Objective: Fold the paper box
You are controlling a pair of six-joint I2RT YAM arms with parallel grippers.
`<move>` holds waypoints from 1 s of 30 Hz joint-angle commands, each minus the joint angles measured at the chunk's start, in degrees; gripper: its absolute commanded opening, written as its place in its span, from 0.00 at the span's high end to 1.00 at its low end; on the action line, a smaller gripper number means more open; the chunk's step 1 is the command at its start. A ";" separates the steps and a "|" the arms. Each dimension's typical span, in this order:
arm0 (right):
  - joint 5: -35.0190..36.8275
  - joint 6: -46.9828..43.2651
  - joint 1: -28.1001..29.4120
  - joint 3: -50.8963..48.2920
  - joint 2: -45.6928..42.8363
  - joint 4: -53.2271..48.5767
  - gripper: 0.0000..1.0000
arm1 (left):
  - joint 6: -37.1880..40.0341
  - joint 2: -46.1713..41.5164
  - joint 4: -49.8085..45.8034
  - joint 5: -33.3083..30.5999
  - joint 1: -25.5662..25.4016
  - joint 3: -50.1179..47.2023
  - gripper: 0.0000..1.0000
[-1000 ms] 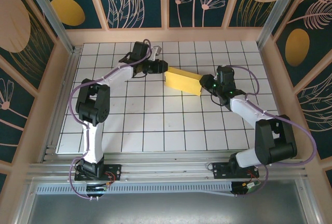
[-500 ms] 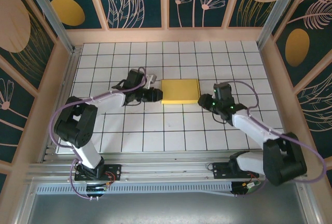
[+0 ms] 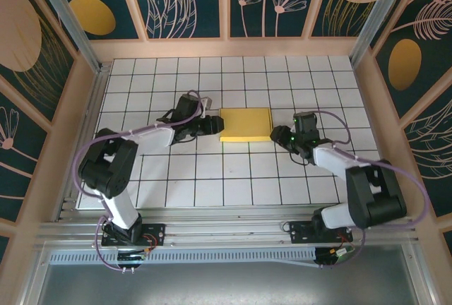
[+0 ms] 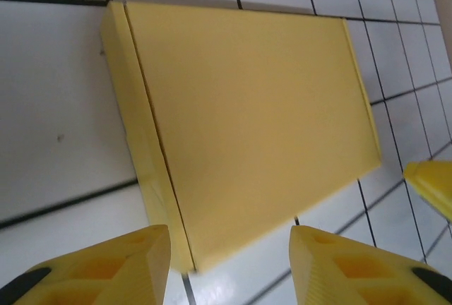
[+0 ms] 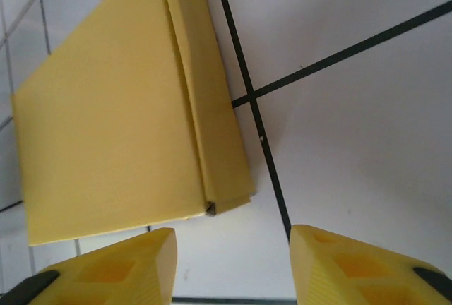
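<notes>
The paper box (image 3: 246,124) lies flat on the tiled table as a closed yellow rectangle about two tiles wide. My left gripper (image 3: 214,126) sits just off its left edge, open, with nothing between its fingers; the left wrist view has the paper box (image 4: 247,114) ahead of the left gripper (image 4: 229,266), its near corner just short of the gap between the fingertips. My right gripper (image 3: 277,135) stands by the box's right front corner, open and apart from it. In the right wrist view the paper box (image 5: 113,121) lies above the right gripper (image 5: 232,266), its side flap folded in.
White tiled table (image 3: 233,171) with black grid lines spreads all round the box. Wooden walls (image 3: 374,107) and a metal rail (image 3: 212,231) at the near edge bound the workspace.
The box went from tilted and held up between both grippers to lying flat on the tiles. Both grippers opened, let go and drew slightly back from its ends.
</notes>
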 commanded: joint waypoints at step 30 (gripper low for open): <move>14.26 -18.04 -3.10 24.48 6.88 3.27 0.40 | 11.98 -11.43 7.35 -28.02 7.65 8.08 0.44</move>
